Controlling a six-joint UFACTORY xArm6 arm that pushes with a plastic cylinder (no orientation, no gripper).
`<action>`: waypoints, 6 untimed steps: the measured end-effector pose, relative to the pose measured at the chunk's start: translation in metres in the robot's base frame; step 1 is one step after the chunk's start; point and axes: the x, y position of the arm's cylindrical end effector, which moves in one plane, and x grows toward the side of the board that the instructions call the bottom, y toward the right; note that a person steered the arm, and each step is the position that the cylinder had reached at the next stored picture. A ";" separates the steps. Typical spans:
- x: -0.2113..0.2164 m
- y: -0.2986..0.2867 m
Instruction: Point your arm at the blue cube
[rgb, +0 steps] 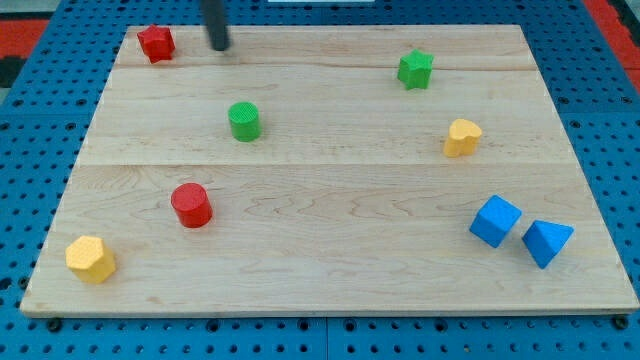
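Note:
The blue cube (495, 220) lies near the view's lower right on the wooden board (330, 180), just left of a blue triangular block (546, 241). My tip (220, 45) is near the view's top left, far from the blue cube, just right of a red star-shaped block (156, 43) and above a green cylinder (243, 121).
A red cylinder (190, 205) and a yellow hexagonal block (90, 258) sit at the lower left. A green star-shaped block (415, 69) and a yellow heart-shaped block (461, 137) sit at the upper right. Blue pegboard surrounds the board.

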 end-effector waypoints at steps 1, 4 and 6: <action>0.028 0.089; 0.287 0.156; 0.344 0.258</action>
